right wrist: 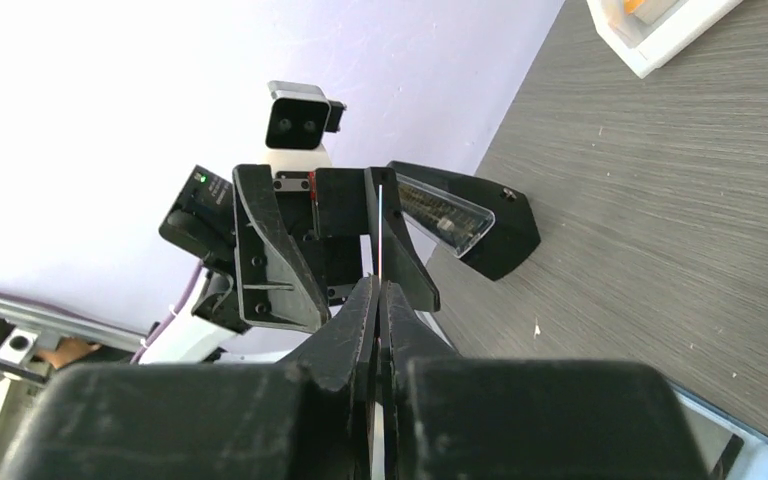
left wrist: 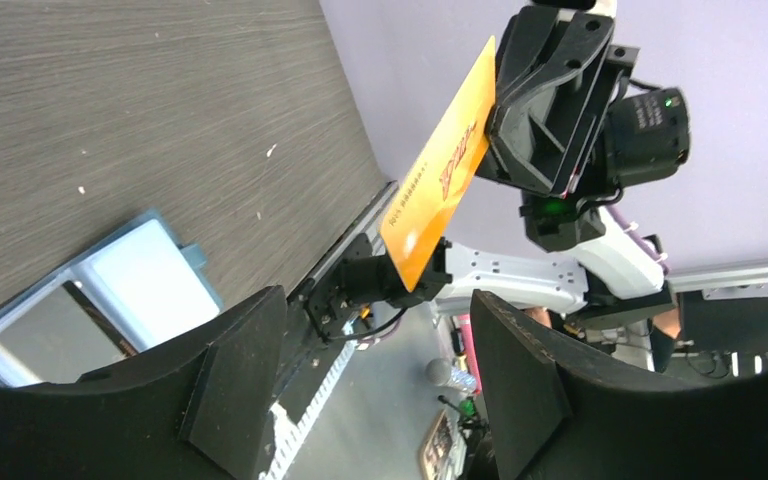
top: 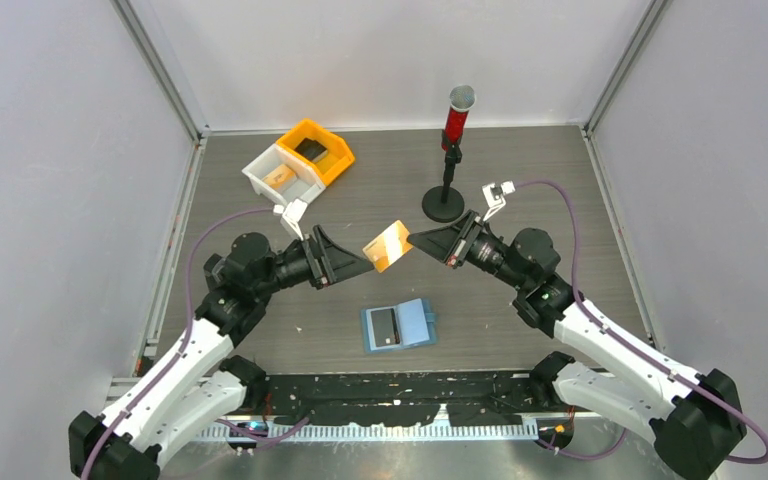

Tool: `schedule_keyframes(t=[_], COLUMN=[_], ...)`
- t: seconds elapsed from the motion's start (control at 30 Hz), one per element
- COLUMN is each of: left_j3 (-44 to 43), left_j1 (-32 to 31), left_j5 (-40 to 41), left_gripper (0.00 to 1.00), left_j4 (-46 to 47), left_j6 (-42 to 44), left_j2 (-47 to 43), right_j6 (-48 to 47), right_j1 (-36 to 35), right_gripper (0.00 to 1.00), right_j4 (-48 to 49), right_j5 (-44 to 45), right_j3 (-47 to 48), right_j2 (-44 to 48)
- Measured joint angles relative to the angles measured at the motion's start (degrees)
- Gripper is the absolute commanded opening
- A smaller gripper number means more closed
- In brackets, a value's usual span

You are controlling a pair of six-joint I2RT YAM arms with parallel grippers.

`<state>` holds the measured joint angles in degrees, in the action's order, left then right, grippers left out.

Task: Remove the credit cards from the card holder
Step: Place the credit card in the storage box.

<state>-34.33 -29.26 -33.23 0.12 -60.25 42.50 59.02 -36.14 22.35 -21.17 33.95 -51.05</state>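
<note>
Orange card (top: 387,246): being pinched in mid-air by the right gripper (top: 413,239); left gripper (top: 364,264) mostly open and closing alongside.

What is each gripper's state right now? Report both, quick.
Left gripper: open, holding nothing.
Right gripper: shut on the orange credit card, which is held in the air.

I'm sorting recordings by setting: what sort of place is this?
Probably a lab test cell, not a home or shop: plain panel walls in metal framing enclose a table, the left arm and right arm are bolted at its near edge, and a microphone on a stand sits at the back.
</note>
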Motion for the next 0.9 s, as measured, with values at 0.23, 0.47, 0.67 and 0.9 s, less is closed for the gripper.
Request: schedule_keyframes(t=[0.23, 0.47, 0.67, 0.9], left_j3=[0.52, 0.52, 0.52, 0.5], left_j1=[-0.79, -1.38, -1.38, -1.42], left_j5=[0.42, 1.42, 2.36, 2.97], left_gripper=[0.56, 0.28, 0.05, 0.0], left_j4=[7.43, 11.65, 12.46, 11.76], left_j6=[-5.49, -7.98, -8.61, -8.33], left_j2=[3.69, 5.81, 6.1, 6.49], right_j6=[5.7, 9.09, 11.06, 11.98], right_j1=[0.0, 0.0, 0.09, 0.22], right_gripper=[0.05, 0.05, 0.06, 0.31], right_j4=[6.32, 10.64, 13.11, 15.45], right_j5=[3.39, 4.59, 5.09, 5.16], right_j3=[-3.74, -6.43, -8.59, -10.67], right_j2=[-1.46, -2.25, -2.25, -2.23])
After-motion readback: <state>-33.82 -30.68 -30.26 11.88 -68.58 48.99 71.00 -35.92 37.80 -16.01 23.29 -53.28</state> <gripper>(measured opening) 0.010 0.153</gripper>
